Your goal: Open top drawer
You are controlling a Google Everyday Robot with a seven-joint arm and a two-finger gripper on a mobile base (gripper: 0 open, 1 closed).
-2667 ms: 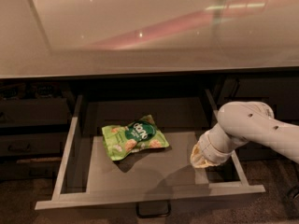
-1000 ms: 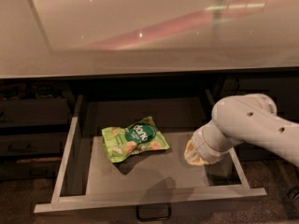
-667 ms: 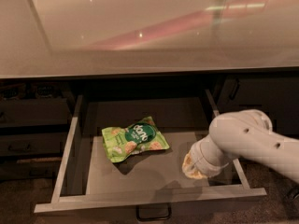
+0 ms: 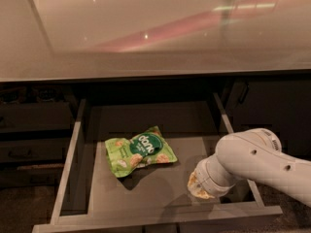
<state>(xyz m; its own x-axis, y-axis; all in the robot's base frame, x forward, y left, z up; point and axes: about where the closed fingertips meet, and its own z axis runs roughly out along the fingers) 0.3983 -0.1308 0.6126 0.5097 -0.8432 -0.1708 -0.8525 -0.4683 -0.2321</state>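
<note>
The top drawer (image 4: 67, 165) stands pulled out below the counter, with pale grey sides and a grey floor. Only the top edge of its front (image 4: 146, 218) shows at the bottom of the view, and its handle is out of view. My gripper (image 4: 198, 187) is at the end of the white arm (image 4: 252, 161), low inside the drawer's front right corner, close to the front edge. A green snack bag (image 4: 139, 150) lies on the drawer floor, left of the gripper and apart from it.
A glossy beige countertop (image 4: 146, 33) overhangs the drawer. Narrower dark drawer fronts (image 4: 34, 130) are at the left. A dark cabinet door (image 4: 277, 110) is at the right. The arm comes in from the lower right across the drawer's right side.
The arm has swung left and toward the drawer's front, so the gripper now sits lower and nearer the front edge. The drawer and the snack bag have moved a little further out.
</note>
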